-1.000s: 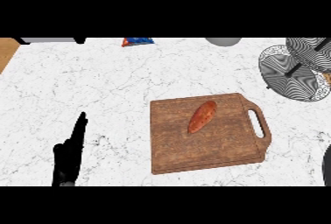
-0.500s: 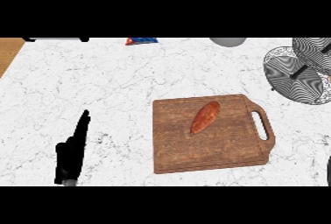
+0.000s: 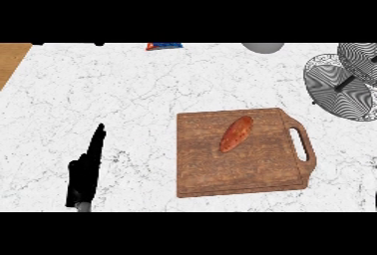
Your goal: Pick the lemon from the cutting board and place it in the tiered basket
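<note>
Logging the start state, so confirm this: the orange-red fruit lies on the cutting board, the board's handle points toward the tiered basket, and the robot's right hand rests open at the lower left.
One thing is wrong: the hand at the lower left is the robot's left hand, as the head view shows. The fruit does lie on the cutting board, whose handle points toward the tiered basket.

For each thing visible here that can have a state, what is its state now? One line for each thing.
Orange-red oblong item: lying on the cutting board, not held.
Cutting board: flat on the counter, handle toward the right.
Tiered basket: at the far right, partly cut off, nothing seen in it.
Left hand: open, fingers straight, at the lower left.
Right hand: not in view.
</note>
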You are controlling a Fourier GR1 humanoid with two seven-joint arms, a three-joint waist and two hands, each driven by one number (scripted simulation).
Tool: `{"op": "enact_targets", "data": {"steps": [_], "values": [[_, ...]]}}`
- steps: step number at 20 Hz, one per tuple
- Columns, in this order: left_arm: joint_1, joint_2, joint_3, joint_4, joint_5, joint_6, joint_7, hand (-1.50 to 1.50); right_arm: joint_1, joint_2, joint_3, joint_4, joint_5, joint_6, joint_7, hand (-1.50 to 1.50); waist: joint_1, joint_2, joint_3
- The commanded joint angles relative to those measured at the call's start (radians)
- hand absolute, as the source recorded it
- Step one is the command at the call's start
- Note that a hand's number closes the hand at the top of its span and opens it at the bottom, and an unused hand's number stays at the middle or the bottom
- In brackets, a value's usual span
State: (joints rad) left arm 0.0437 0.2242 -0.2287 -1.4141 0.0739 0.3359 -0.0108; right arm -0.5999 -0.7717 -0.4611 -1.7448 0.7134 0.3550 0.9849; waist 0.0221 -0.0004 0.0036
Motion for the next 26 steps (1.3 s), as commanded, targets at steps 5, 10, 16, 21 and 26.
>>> {"op": "enact_targets", "data": {"steps": [5, 10, 16, 21, 26], "values": [[-0.02, -0.04, -0.004, 0.034, -0.007, -0.001, 0.054, 0.0, -0.139, -0.015, 0.056, 0.374, 0.039, -0.108, -0.137, 1.5, -0.003, 0.006, -0.003], [0.022, -0.042, 0.001, 0.026, -0.017, -0.012, 0.034, 0.0, -0.186, 0.042, 0.13, 0.472, 0.092, -0.187, -0.158, 1.5, -0.005, 0.004, -0.004], [-0.004, -0.041, 0.021, 0.077, -0.015, -0.046, 0.004, 0.0, -0.273, 0.047, 0.15, 0.765, 0.161, -0.308, -0.246, 1.5, 0.001, 0.009, -0.004], [0.024, -0.012, 0.058, 0.041, 0.009, -0.08, 0.005, 0.0, -0.271, 0.079, 0.128, 0.94, 0.167, -0.442, -0.351, 1.5, 0.002, 0.008, -0.003], [0.056, -0.038, 0.017, -0.019, -0.038, -0.031, 0.018, 0.0, -0.277, 0.112, -0.059, 1.006, -0.017, -0.535, -0.432, -1.5, 0.002, 0.006, -0.001]]}}
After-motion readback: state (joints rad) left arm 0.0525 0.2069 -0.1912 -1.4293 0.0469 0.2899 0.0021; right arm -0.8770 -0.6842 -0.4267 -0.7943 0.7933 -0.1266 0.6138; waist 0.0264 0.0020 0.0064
